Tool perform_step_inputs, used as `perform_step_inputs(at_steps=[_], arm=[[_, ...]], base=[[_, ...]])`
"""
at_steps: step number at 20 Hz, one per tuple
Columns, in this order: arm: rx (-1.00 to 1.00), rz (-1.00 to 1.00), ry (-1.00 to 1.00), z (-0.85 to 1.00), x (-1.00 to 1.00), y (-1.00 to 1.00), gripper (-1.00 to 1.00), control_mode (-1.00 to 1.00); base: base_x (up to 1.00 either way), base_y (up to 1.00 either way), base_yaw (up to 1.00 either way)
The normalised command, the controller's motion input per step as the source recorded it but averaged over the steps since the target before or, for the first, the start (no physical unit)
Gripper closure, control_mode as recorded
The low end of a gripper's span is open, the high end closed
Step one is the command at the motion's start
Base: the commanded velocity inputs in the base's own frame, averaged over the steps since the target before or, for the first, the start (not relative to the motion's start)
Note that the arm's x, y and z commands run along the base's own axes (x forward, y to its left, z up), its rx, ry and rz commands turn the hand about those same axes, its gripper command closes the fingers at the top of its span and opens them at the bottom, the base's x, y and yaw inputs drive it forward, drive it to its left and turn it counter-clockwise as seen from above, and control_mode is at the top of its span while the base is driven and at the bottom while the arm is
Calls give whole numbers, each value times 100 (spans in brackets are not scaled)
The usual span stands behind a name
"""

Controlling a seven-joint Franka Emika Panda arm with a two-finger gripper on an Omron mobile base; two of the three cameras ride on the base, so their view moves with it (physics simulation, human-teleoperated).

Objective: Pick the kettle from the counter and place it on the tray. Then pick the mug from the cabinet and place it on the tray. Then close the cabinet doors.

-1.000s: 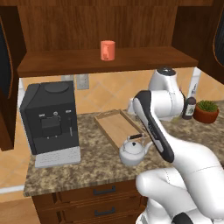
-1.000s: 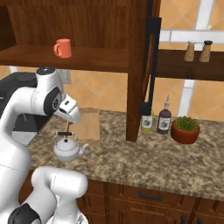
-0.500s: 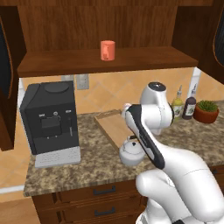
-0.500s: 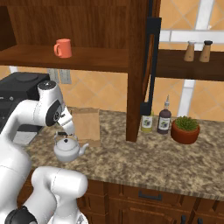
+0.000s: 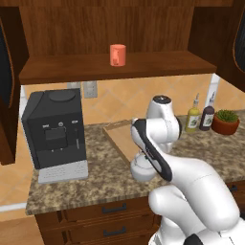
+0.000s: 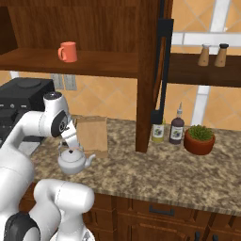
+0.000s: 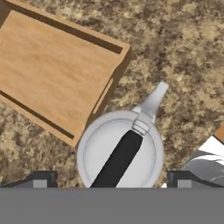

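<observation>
We see the gripper [image 7: 111,180] right above the kettle [image 7: 120,151], jaws spread wide either side of its black handle, nothing held. Kettle sits on the counter [image 7: 183,57] just beside the tray [image 7: 52,70]; mug [image 5: 117,55] on cabinet shelf.

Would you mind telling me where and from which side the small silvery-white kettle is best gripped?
I would take the small silvery-white kettle by its arched black handle, coming straight down from above. The handle spans the lid and stands clear of the rounded body, which looks too wide and smooth to pinch. The open gripper has one finger on each side of it, so closing across the bar should hold.
</observation>
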Motion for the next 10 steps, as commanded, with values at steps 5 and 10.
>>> perform_step_inputs(at_steps=[5,10], arm=[[0,-1,10,-38,15,0,-100,-100],[0,0,-1,-17,12,0,-100,-100]], base=[[0,0,0],[0,0,0]])
